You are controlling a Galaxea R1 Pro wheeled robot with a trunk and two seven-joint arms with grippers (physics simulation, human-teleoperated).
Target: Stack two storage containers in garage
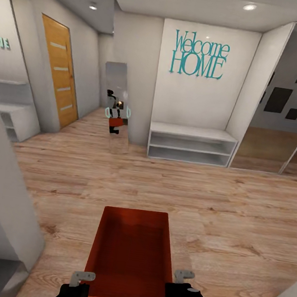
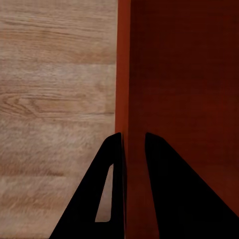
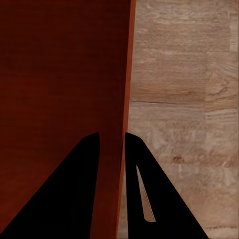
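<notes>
Both grippers are clamped on one orange-red bin, which I'm carrying out in front of me over the plank floor: the left gripper pinches its left wall, the right gripper its right wall, each with one finger inside and one outside.

Biggest worry first — the pale wall close on my left; if I swing that way, the bin could clip it and twist out of the pinch. Next, the wooden door far left, likely my way to the garage: a narrow gap for a wide load. Smallest — thin walls in a thin grip, so a jolt could let one side slip.
</notes>
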